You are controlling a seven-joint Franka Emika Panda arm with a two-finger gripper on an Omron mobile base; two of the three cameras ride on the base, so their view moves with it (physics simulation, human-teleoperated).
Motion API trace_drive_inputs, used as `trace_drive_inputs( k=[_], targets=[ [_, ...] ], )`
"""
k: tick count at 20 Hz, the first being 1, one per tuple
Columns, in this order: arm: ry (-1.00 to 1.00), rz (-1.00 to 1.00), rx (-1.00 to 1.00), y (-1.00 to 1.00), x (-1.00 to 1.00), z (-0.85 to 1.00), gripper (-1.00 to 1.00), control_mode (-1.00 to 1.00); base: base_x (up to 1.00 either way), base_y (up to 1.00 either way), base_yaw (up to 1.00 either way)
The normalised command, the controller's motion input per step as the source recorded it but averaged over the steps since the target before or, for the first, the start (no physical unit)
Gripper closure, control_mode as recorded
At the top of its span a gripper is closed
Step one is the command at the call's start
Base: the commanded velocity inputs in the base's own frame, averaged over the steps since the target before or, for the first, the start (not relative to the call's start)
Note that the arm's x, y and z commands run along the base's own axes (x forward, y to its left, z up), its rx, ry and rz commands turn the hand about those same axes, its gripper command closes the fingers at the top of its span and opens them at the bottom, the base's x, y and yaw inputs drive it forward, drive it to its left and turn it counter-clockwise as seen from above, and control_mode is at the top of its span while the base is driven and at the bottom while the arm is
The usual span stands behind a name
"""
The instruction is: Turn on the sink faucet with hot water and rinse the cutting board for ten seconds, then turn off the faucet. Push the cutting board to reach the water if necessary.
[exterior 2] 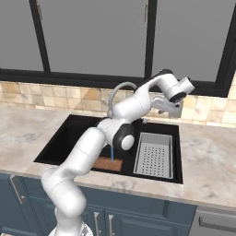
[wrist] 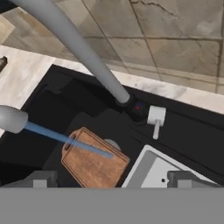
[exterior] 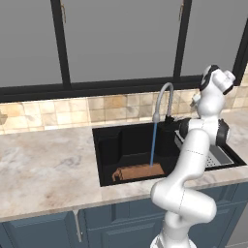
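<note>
Water (exterior: pixel 153 143) runs in a thin blue stream from the nozzle of the grey gooseneck sink faucet (exterior: pixel 164 97) and lands on the brown cutting board (exterior: pixel 138 172). The board lies flat on the floor of the black sink (exterior: pixel 111 145), near its front wall. My gripper (exterior 2: pixel 167 107) hovers open above the faucet's base, behind the sink's right half, holding nothing. In the hand view its fingertips (wrist: pixel 41 179) stand wide apart. Beyond them lie the board (wrist: pixel 94 162), the stream (wrist: pixel 65 139), the spout (wrist: pixel 78 48) and a small white faucet lever (wrist: pixel 156 117) beside the dark base.
A grey perforated drain tray (exterior 2: pixel 154 156) fills the sink's right part, next to the board. Marble counter (exterior: pixel 48 164) spreads to the left and right (exterior 2: pixel 207 161) of the basin. A tiled backsplash (exterior: pixel 72 111) and dark-framed windows rise close behind the faucet.
</note>
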Motion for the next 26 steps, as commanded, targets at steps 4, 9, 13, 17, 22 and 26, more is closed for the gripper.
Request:
trace_drive_inputs(
  k=[4,9,13,17,22,26],
  targets=[
    [-0.07,-0.14,-0.07,0.00,0.02,-0.30,-1.00,-1.00,0.00,0.00,0.00],
    [-0.07,-0.20,-0.06,0.04,0.10,-0.20,-1.00,-1.00,0.00,0.00,0.00],
    [-0.07,-0.18,-0.03,0.26,0.16,-0.02,-1.00,-1.00,0.00,0.00,0.00],
    [-0.07,-0.04,-0.02,0.30,0.23,-0.10,-1.00,-1.00,0.00,0.00,0.00],
    [-0.02,0.00,0.00,0.14,0.09,-0.12,-1.00,-1.00,0.00,0.00,0.00],
    [0.00,0.01,0.00,0.00,0.00,-0.09,-1.00,-1.00,0.00,0.00,0.00]
  ],
)
